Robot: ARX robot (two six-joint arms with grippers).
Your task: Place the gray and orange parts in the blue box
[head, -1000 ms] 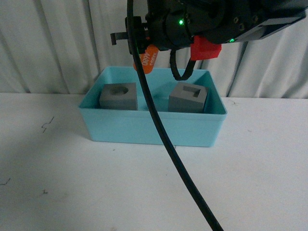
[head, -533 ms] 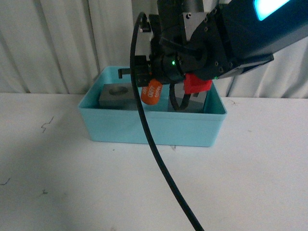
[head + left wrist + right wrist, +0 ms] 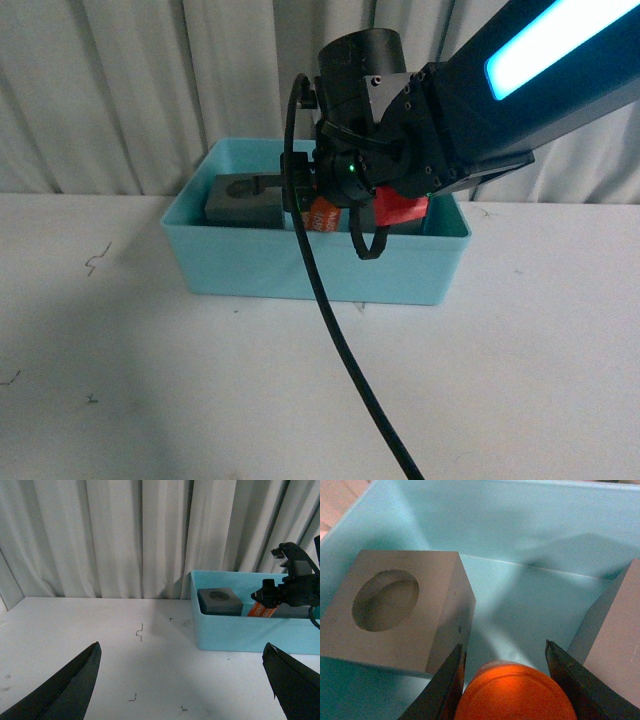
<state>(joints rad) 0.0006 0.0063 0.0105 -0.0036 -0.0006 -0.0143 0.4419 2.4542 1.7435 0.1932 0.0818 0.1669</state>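
1. The orange cylinder (image 3: pixel 515 692) is being squeezed between the half-open jaws of the right gripper (image 3: pixel 335 205), down inside the blue box (image 3: pixel 300 265).
2. It is being held between two gray cubes (image 3: pixel 395 612), so one could be bumped.
3. The left gripper (image 3: pixel 182 680) is being kept wide open, empty.

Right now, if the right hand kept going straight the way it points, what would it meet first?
Most likely the bare floor of the blue box, in the gap between the two gray cubes. The right hand holds the orange cylinder, which would touch first; depth is unclear.
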